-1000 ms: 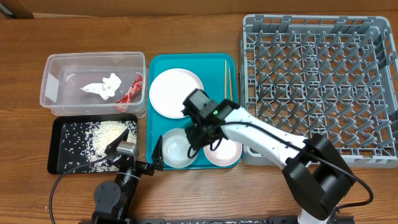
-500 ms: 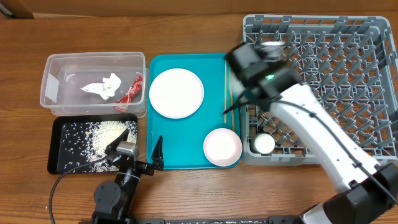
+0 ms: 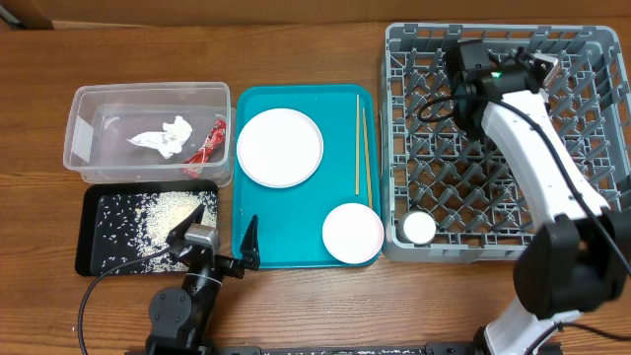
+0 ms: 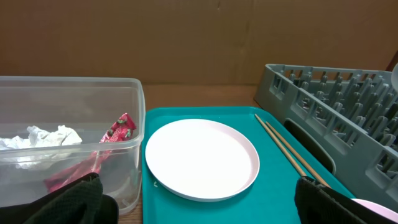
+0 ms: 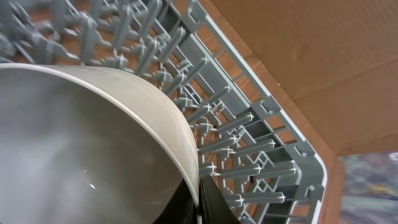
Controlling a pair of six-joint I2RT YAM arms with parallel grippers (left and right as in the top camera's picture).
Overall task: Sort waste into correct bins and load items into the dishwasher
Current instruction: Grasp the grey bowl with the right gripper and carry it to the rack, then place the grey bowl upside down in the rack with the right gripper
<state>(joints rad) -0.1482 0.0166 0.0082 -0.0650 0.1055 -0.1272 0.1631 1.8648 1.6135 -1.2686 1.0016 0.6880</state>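
The right gripper (image 5: 198, 202) is clamped on the rim of the round grey-white bowl (image 5: 74, 143), one dark finger showing against the rim's outer side, and holds it tilted over the far side of the large square grey plastic dish rack (image 3: 503, 187). Half a second ago that arm was over the rack's left edge by the thin wooden chopsticks (image 3: 362, 143); a second ago it was at the bowl on the large teal tray (image 3: 296, 222), beside the pale pink bowl (image 3: 353, 233). The pink bowl, the chopsticks and the round white plate (image 3: 280, 147) lie unmoved on that tray, and the small white cup (image 3: 417, 228) sits in the rack's near left corner. The left gripper (image 3: 222, 242) rests with its fingers spread apart (one over the teal tray), unchanged.
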